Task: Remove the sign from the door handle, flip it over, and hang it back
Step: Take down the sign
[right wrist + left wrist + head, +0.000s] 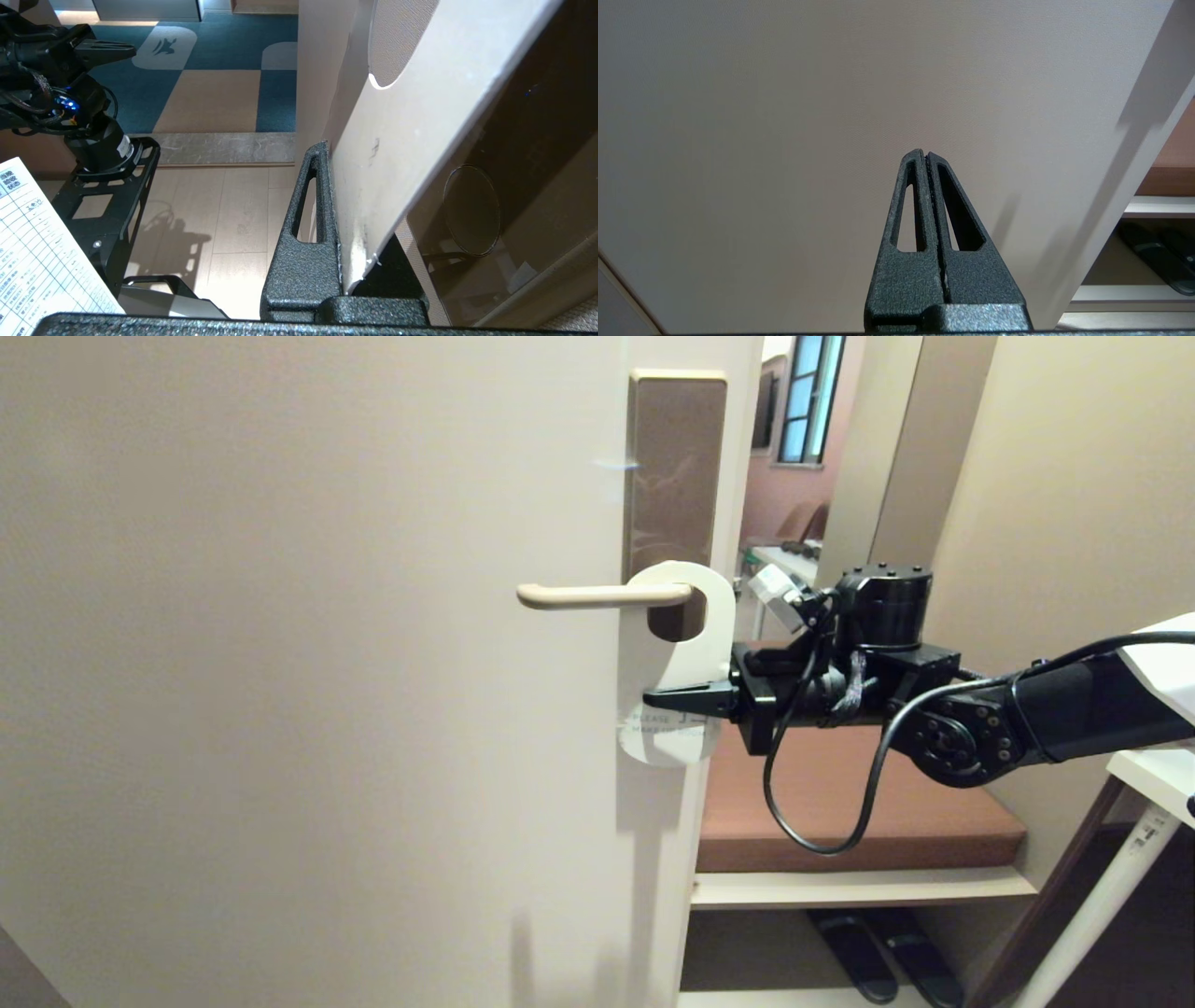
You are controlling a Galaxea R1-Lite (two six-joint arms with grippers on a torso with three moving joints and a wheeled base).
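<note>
The white sign (695,658) hangs by its oval hole on the cream door handle (597,595), white side with the "PLEASE MAKE UP ROOM" lettering facing me. My right gripper (658,698) reaches in level from the right and is shut on the sign's lower half, just above the lettering. In the right wrist view the sign (411,140) lies flat against one black finger (306,224), and the other finger is hidden behind the card. My left gripper (923,156) is shut and empty, pointing at the plain door face lower down.
The handle sits on a tall brown plate (674,467) near the door's edge. Past the open door are a bench with a brown cushion (840,803), dark slippers (878,952) under it, and a white table (1158,765) at the right.
</note>
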